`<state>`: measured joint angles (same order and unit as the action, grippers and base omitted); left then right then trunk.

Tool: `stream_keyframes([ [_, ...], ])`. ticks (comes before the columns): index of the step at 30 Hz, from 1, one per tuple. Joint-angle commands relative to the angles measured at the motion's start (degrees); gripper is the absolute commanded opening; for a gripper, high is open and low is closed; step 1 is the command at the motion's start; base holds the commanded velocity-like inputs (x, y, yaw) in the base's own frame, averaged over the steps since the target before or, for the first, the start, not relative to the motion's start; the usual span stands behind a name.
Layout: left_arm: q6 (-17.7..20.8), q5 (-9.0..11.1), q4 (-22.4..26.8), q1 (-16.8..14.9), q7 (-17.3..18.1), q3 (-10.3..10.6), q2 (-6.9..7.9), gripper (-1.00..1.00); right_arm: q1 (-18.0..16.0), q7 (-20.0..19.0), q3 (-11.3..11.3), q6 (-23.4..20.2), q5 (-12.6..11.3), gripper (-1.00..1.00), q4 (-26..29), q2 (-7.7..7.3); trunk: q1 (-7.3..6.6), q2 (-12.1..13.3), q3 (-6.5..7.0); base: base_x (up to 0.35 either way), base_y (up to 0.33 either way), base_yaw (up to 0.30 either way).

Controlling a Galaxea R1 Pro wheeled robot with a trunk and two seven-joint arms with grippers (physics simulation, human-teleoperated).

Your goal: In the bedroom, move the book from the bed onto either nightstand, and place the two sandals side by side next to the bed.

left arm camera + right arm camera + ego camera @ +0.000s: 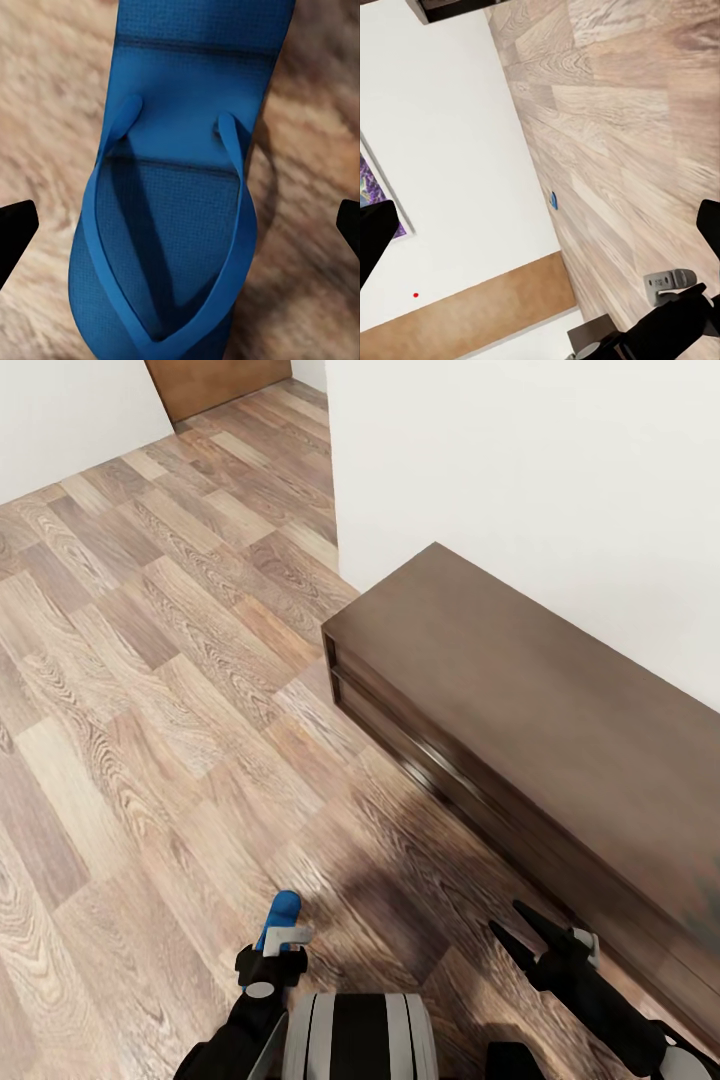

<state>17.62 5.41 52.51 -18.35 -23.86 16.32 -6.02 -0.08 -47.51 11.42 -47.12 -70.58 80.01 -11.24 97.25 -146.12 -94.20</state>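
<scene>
A bright blue sandal (176,187) lies toe strap up over the brown plank floor, directly in front of my left gripper (180,225). That gripper is open; its black fingertips (15,229) stand wide apart on either side and do not touch the sandal. From the head camera the sandal's blue end (284,910) pokes out just beyond the left gripper (283,942). My right gripper (522,932) hangs open over the floor near the cabinet, holding nothing. A small blue object (553,200), possibly the other sandal, lies far off by a white wall. Book, bed and nightstand are out of view.
A long low dark brown cabinet (520,710) stands against the white wall (520,470) on my right. Plank floor (150,690) stretches left and ahead to a brown door (215,380). A framed purple picture (371,187) hangs on the white wall beside the door.
</scene>
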Motion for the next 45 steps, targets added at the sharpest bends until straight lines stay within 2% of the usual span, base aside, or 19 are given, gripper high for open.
stream_keyframes([
  [1, 0.17, 0.57, 0.07, -0.02, -0.49, 0.21, 0.04, 1.00, -0.01, 0.00, 0.03, -0.27, -0.16, 1.00, 0.00, -0.01, -0.01, -0.01, -0.03, 0.000, 0.000, 0.000],
  [6, 0.16, 0.57, 0.08, -0.02, -0.49, 0.21, 0.04, 1.00, -0.01, 0.00, 0.03, -0.27, -0.17, 1.00, 0.01, -0.01, -0.01, -0.01, -0.03, 0.000, 0.000, 0.000],
  [11, 0.15, 0.57, 0.09, -0.02, -0.49, 0.21, 0.04, 1.00, -0.01, -0.03, 0.04, -0.28, -0.13, 1.00, 0.02, -0.01, 0.12, -0.08, -1.14, 0.000, 0.000, 0.000],
  [27, 0.25, 0.61, 0.12, -0.02, -0.34, 0.21, 0.10, 1.00, -0.01, -0.03, 0.08, -0.28, -0.17, 1.00, -0.02, -0.01, 0.12, -0.08, -1.14, 0.000, 0.000, 0.000],
  [29, 0.28, 0.64, 0.13, -0.02, 0.81, 0.18, 0.15, 1.00, -0.01, -0.03, 0.04, -0.30, -0.15, 1.00, -0.03, -0.01, 0.12, -0.08, -1.14, 0.000, 0.000, 0.000],
  [34, 0.31, 0.50, 0.14, -0.02, 6.20, 0.04, 0.21, 1.00, -0.01, -0.01, 0.06, -0.27, -0.15, 1.00, 0.01, -0.01, 0.12, -0.08, -1.14, 0.000, 0.000, 0.000],
  [45, 0.28, 0.48, 0.14, -0.02, 7.13, 0.03, 0.22, 1.00, -0.01, -0.04, 0.07, -0.30, -0.17, 1.00, -0.02, -0.01, 0.12, -0.08, -1.14, 0.000, 0.000, 0.000],
])
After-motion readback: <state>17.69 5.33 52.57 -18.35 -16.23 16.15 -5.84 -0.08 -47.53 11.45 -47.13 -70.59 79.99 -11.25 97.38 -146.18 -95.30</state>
